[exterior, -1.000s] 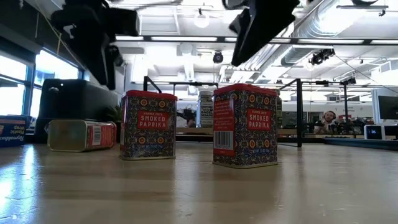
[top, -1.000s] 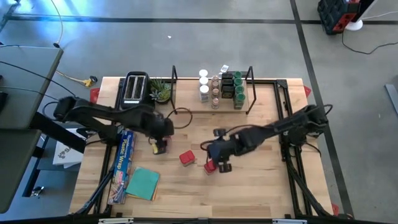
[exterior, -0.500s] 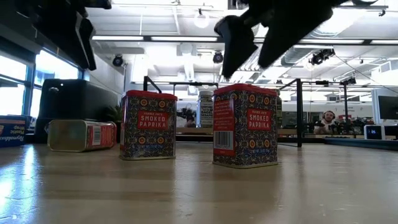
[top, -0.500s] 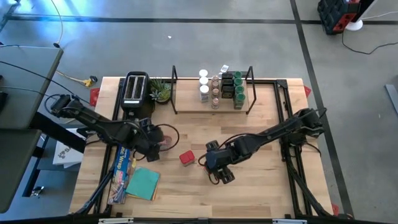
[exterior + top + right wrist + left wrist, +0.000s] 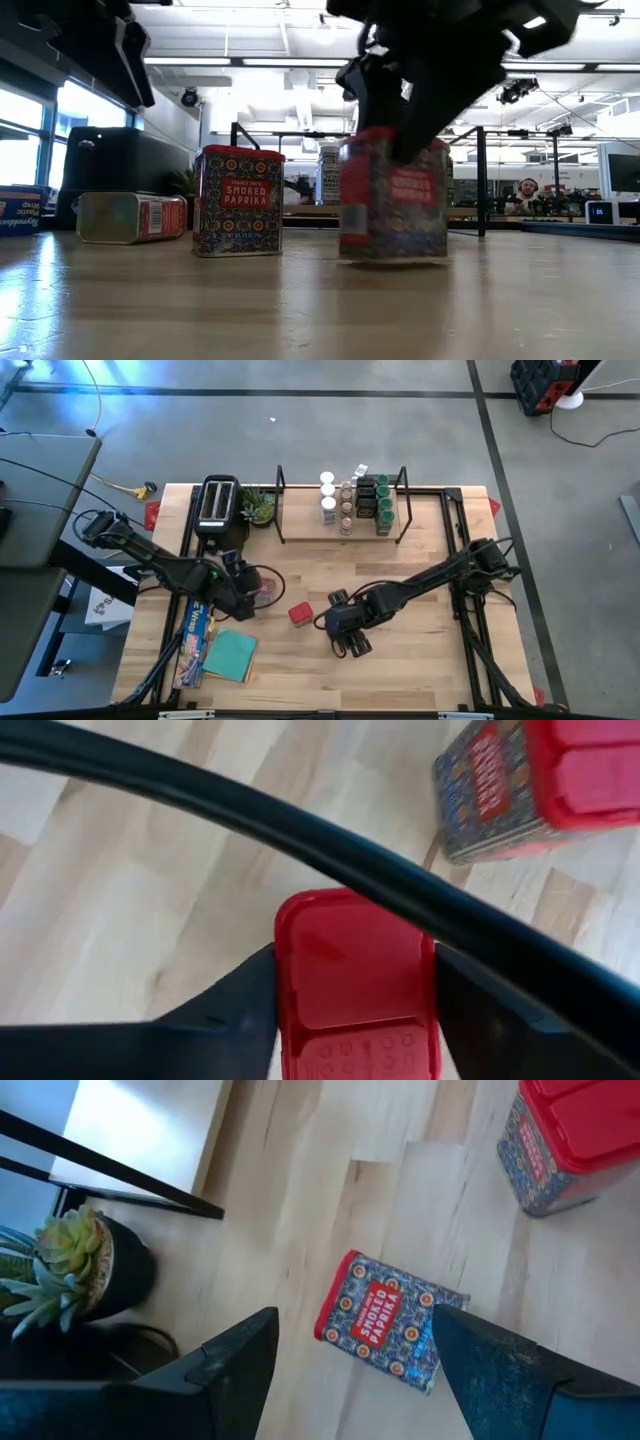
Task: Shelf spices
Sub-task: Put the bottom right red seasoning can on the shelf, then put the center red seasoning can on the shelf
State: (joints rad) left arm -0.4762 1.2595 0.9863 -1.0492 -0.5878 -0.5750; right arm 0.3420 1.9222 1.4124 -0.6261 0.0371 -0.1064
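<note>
Low view gives you the clearest lettering: the upright red tin [image 5: 238, 201] on the left reads "TRADER JOE'S SMOKED PAPRIKA", and the tin under the right gripper [image 5: 400, 95] shows "SMOKED PAPRIKA", though its label is blurred. You have three red tins on the table: that left upright one, the one between the right gripper's fingers, and a third lying on its side [image 5: 385, 1323] near the left gripper [image 5: 350, 1370], whose label also reads "SMOKED PAPRIKA" in the left wrist view. The right wrist view shows you the red lid [image 5: 352, 980] of the middle tin filling the gap between the two fingers, which are still closing and not yet shut about it. The left gripper's fingers stand wide apart above the lying tin and hold nothing. From the high view you can place the shelf [image 5: 341, 510] at the far side of the table with roughly a dozen jars [image 5: 352, 498] already standing on it in close rows; their labels are too small to read, and the exact count is uncertain. Beside the left arm lie one long blue box [image 5: 197, 622] and one teal cloth [image 5: 230, 655], with one black toaster [image 5: 216, 501] and one small plant [image 5: 258, 506] at the far left.
</note>
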